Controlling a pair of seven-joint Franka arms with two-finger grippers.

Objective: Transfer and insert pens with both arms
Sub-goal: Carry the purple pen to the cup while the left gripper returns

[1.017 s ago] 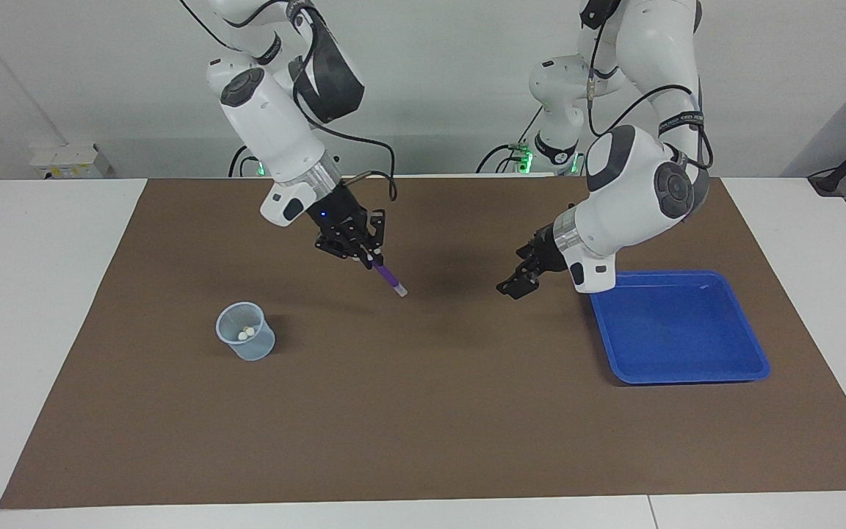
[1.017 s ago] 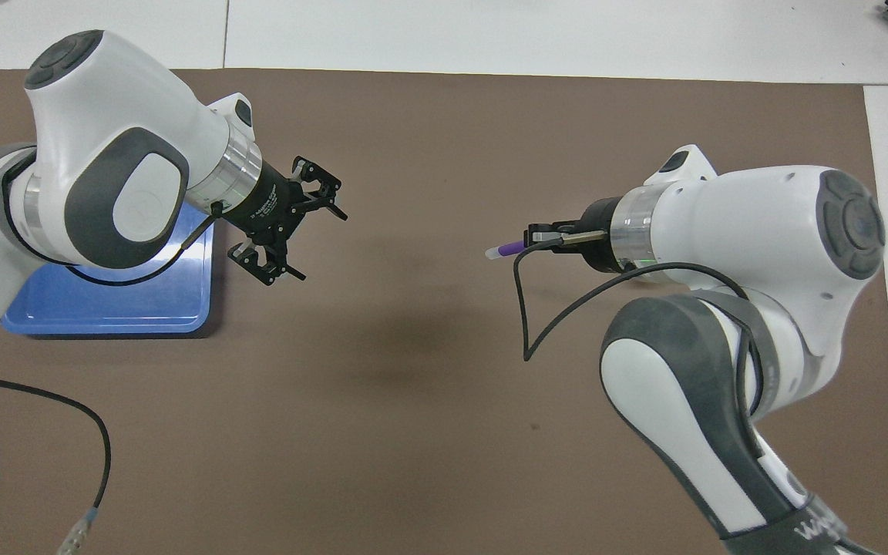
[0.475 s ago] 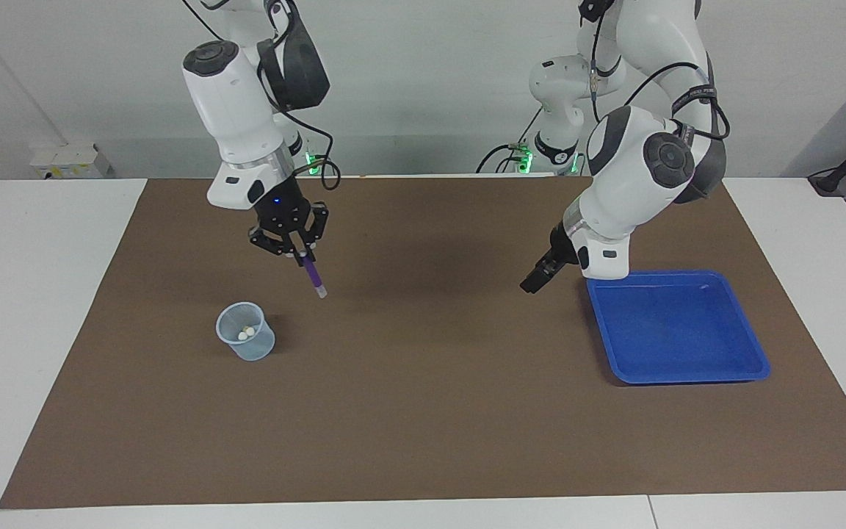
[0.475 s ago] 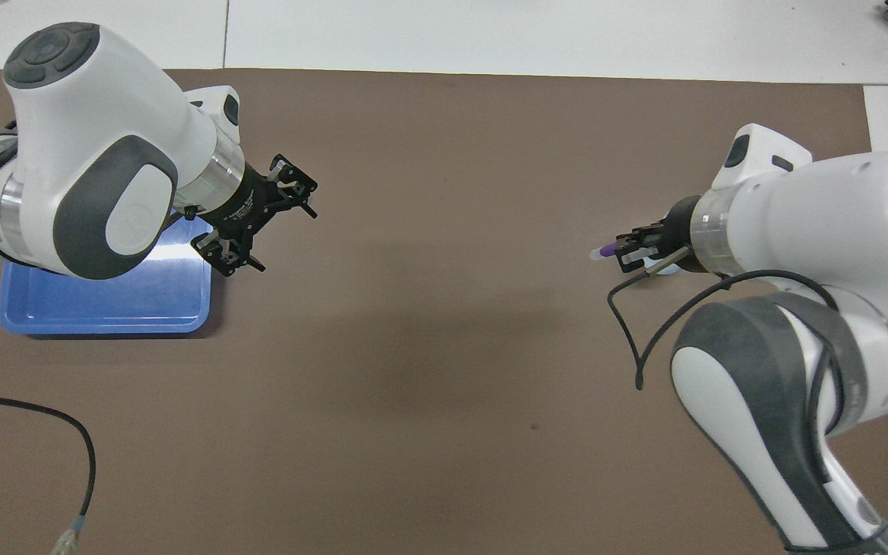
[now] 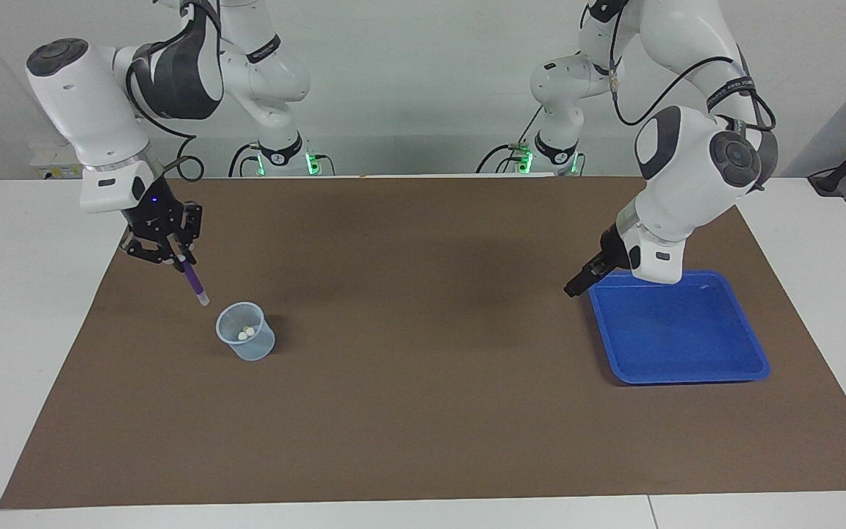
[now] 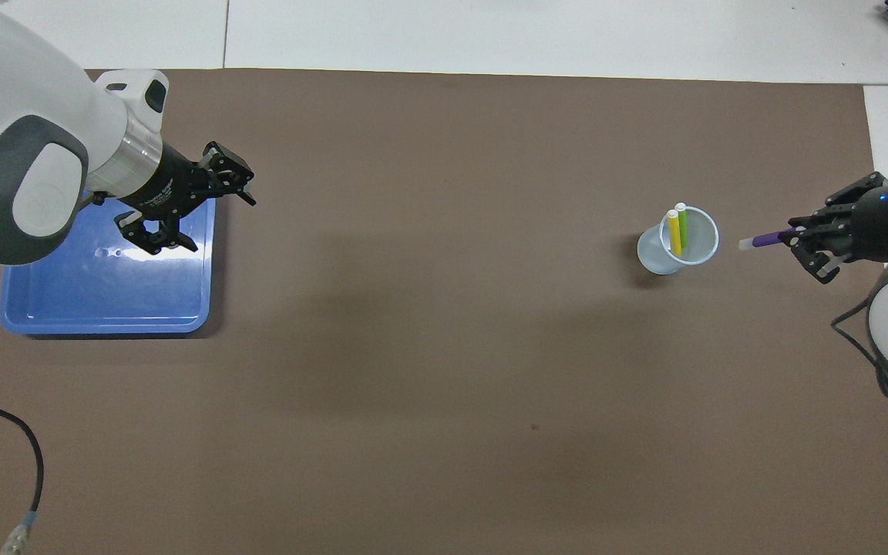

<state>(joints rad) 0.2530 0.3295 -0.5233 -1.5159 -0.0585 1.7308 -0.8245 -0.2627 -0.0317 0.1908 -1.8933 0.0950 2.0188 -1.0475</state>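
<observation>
The right gripper pinches the purple pen in its fingers, whitish cap down, over the brown mat beside the translucent cup. Bring the slim pen upright over the round rim before lowering (yellow and green pens already lean inside). The left gripper moves back over the glossy blue tray's edge, fingers spread.
</observation>
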